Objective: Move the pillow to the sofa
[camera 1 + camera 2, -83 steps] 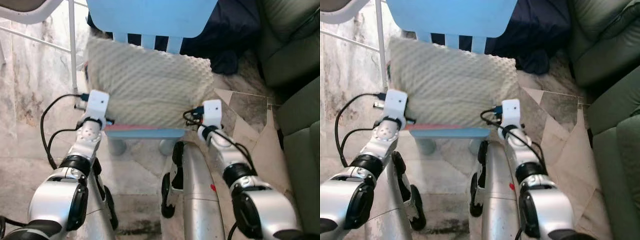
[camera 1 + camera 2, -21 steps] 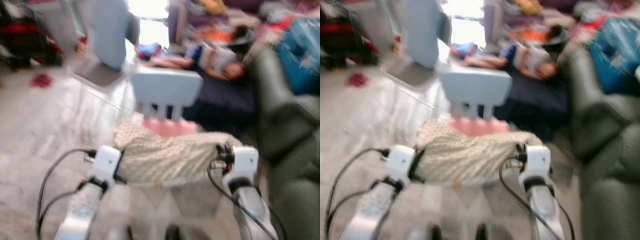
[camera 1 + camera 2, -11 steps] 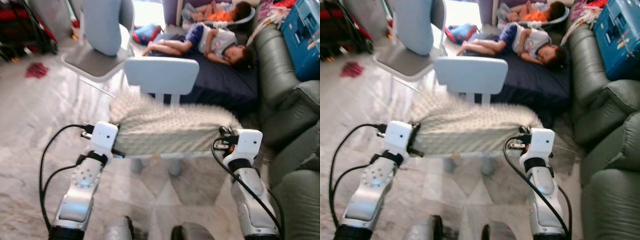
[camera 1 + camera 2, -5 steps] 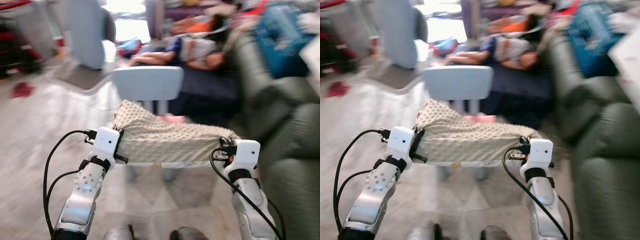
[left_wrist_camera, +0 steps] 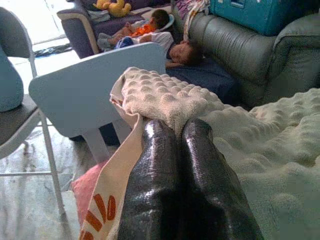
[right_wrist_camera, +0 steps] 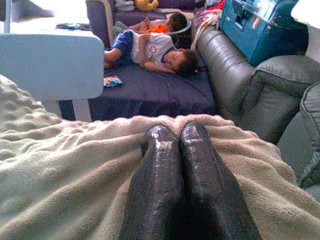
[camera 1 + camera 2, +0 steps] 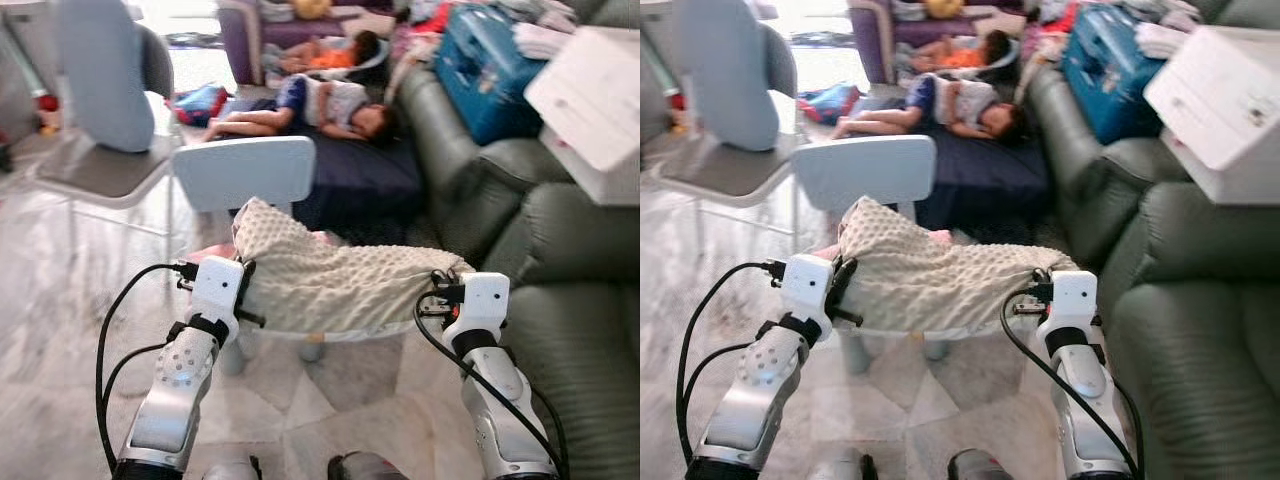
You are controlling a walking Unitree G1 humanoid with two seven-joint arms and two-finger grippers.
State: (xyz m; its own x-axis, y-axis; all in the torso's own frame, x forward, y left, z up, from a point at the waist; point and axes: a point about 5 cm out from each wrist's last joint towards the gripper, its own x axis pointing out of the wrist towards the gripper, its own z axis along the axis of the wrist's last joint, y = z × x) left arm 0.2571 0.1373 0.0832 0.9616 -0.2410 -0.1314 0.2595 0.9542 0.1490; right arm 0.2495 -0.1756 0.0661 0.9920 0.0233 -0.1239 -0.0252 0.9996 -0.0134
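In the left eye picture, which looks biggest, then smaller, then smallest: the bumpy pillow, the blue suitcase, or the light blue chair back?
1. pillow, nearest the camera
2. light blue chair back
3. blue suitcase, about alike with the chair back, farther away and partly hidden

— Left silver arm? Reaching forward and up, white wrist block raised; left gripper with two long black fingers (image 5: pixel 175 150) pressed together, clamped on the cream bumpy pillow (image 7: pixel 340 280) at its left end.

— And the right silver arm? Mirrored, at much the same height; right gripper with two long black fingers (image 6: pixel 175 150) likewise closed tight, pinching the pillow's right end.
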